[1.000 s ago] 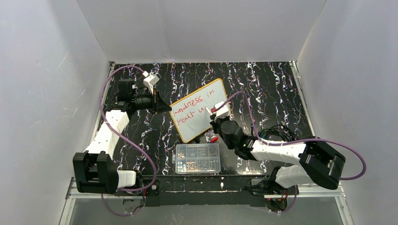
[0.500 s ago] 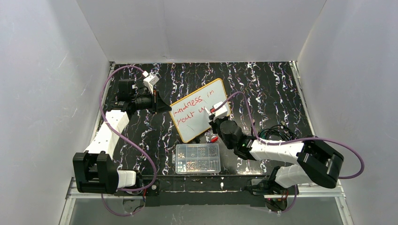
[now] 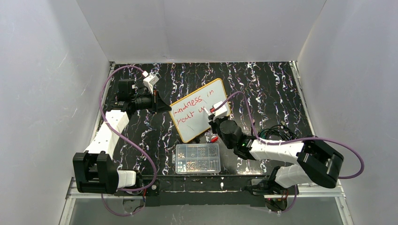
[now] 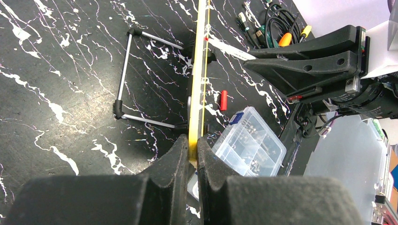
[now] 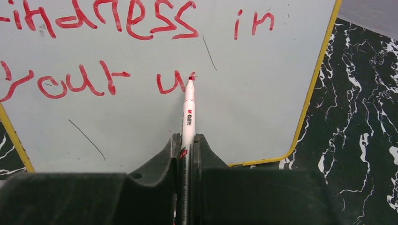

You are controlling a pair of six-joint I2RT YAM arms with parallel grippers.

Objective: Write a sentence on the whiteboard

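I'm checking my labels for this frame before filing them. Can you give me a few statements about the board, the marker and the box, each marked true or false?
1. The left gripper is shut on the board at its rim. True.
2. The right gripper holds a marker with its tip at the board. True.
3. The writing is blue. False: the writing is red.
4. The box lies on the board. False: the box sits on the table, nearer the arms' bases.
5. The second line reads "your words". False: only "your" and a w-like stroke.
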